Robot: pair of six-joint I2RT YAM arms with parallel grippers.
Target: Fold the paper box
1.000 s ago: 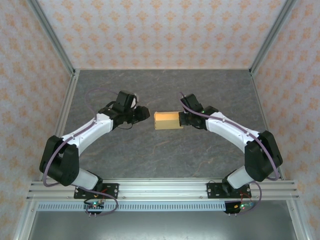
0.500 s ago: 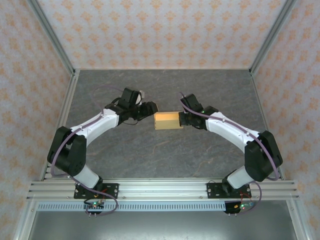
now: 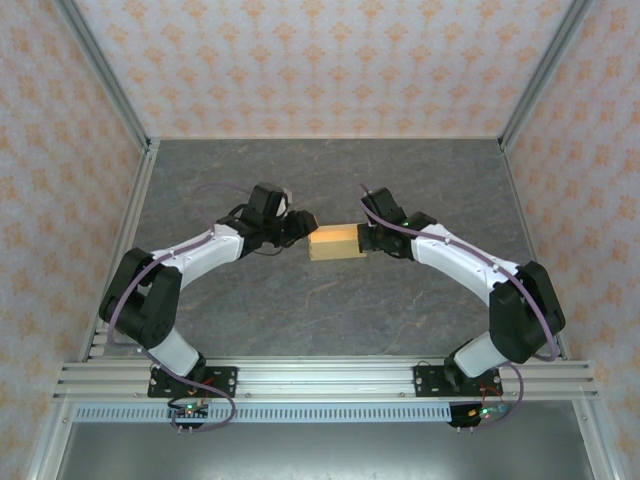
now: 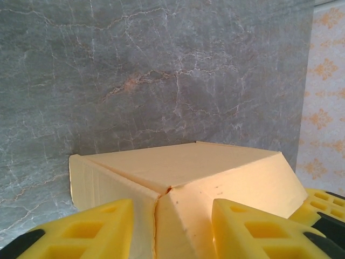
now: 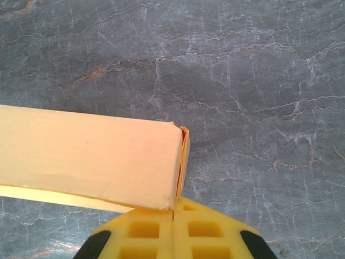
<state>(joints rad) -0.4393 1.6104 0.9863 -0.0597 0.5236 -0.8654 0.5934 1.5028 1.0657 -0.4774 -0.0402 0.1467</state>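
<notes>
Grey marble table [image 3: 300, 310], with the box [image 3: 335, 242] sitting mid-table between both arms. Right gripper [image 3: 366, 239], jaws closed, braces the right end. Left gripper [image 4: 172, 229], jaws parted, straddles the left end's corner. Best to press that flap squarely and gently, or the thin card may buckle.

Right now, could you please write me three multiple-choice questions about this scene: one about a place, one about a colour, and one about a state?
1. Where is the paper box?
A. left of both grippers
B. between the left gripper and the right gripper
C. right of both grippers

2. What colour is the paper box?
A. orange-yellow
B. green
C. white

3. What shape is it in?
A. a flat sheet
B. a crumpled ball
C. a folded-up rectangular box

Answers:
1 B: the top view shows a gripper at each end.
2 A: the top and wrist views show that colour.
3 C: the wrist views show its sides and a folded corner.
</notes>
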